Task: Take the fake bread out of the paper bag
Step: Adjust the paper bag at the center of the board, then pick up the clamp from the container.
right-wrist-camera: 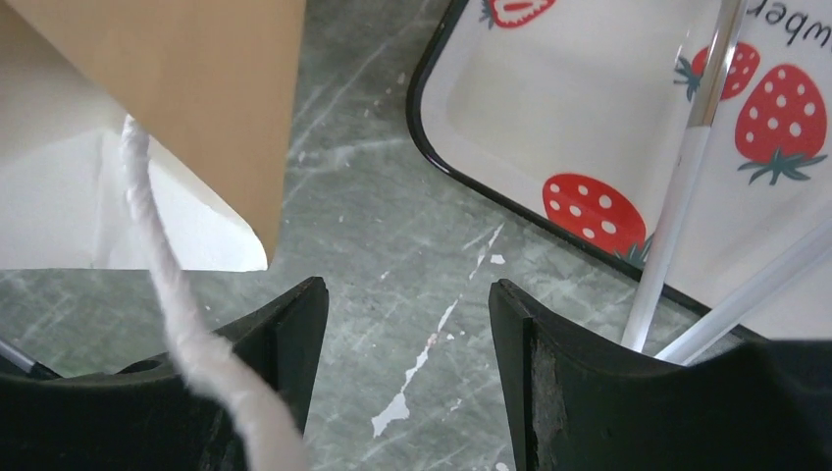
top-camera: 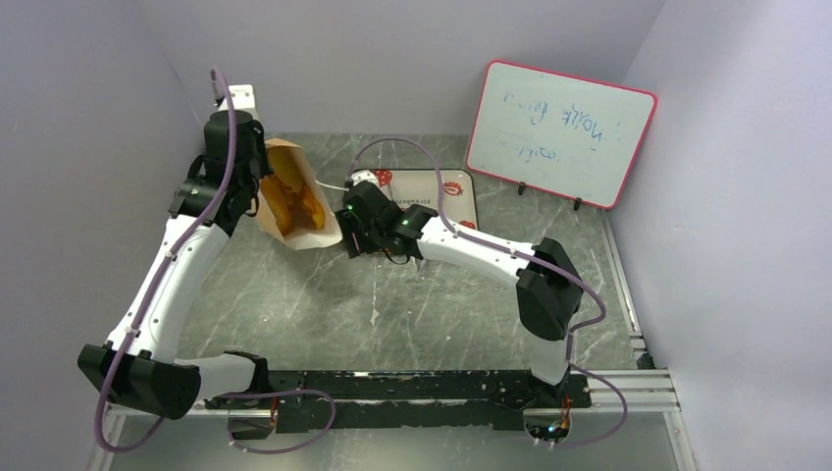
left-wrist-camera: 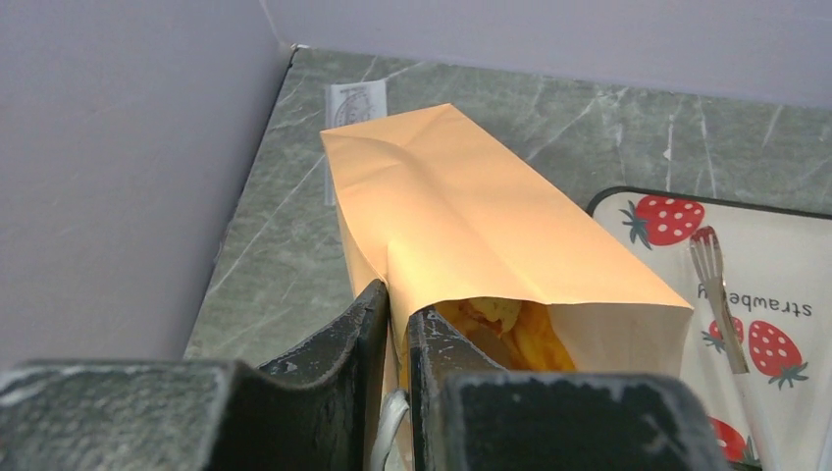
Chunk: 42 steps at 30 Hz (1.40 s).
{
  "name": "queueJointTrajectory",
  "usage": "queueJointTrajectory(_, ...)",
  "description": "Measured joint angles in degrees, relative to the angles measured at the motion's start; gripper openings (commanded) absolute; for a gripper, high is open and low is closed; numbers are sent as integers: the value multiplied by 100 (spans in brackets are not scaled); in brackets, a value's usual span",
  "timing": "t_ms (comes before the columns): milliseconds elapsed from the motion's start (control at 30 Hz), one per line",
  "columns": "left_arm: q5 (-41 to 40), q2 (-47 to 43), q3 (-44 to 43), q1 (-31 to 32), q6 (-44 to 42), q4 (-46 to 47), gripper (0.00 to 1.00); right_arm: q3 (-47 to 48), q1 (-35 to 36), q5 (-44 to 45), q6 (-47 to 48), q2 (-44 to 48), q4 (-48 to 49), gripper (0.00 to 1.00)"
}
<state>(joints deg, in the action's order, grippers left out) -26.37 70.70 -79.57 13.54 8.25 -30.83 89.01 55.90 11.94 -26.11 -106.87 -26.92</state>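
Top external view: the grey marbled counter (top-camera: pixel 412 314) carries everything, and both arms reach toward its far left part. The paper bag (top-camera: pixel 319 221) is tilted with its open mouth showing to this camera, right against the left end effector (top-camera: pixel 257 186) and just beside the right end effector (top-camera: pixel 350 235). The strawberry-print tray (top-camera: pixel 461 196) lies just beyond the right end effector.

In the left wrist view, the left end effector (left-wrist-camera: pixel 400 319) is pinched narrow on the bag's side wall at the mouth, with the paper caught between its two fingers. The bag (left-wrist-camera: pixel 471 226) stretches away from it. The fake bread (left-wrist-camera: pixel 510 334) shows as glossy orange pieces just inside the opening, close in front of the fingers, and it also fills the bag's mouth from above (top-camera: pixel 294 201).

In the right wrist view, the right end effector (right-wrist-camera: pixel 407 324) is spread wide and holds nothing, with bare counter between its fingers. The bag's corner (right-wrist-camera: pixel 196 98) is up and to its left, the tray (right-wrist-camera: pixel 589 98) up and to its right. A fork lies on the tray, and a white cord handle (right-wrist-camera: pixel 162 265) drapes across the left finger.

By my reading the task has barely begun. The bag is held open, no bread is seen outside it, and every visible piece is yet to come out.
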Motion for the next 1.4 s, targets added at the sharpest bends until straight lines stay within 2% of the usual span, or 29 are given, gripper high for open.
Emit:
queueJointTrajectory(267, -638, 623, -396, 970, -538, 157, 7, -315, 0, 4, 0, 52, -76, 64)
queueJointTrajectory(467, -1139, 1117, -590, 1508, -1012, 190, 7, -608, 0, 94, -9, 472, -87, 67)
queueJointTrajectory(733, -1176, 1333, -605, 1582, -1084, 219, 7, -1368, -52, 428, -116, 1248, -111, 75)
queueJointTrajectory(900, -1099, 1394, -610, 1582, -1016, 229, 7, -1838, -319, 586, -197, 1626, -79, 79)
queueJointTrajectory(1233, -846, 1473, -623, 1582, -800, 229, 7, -2098, -929, 791, 22, 1333, 378, 91)
queueJointTrajectory(1400, -752, 1499, -625, 1582, -713, 227, 7, -2098, -1132, 850, 219, 892, 743, 93)
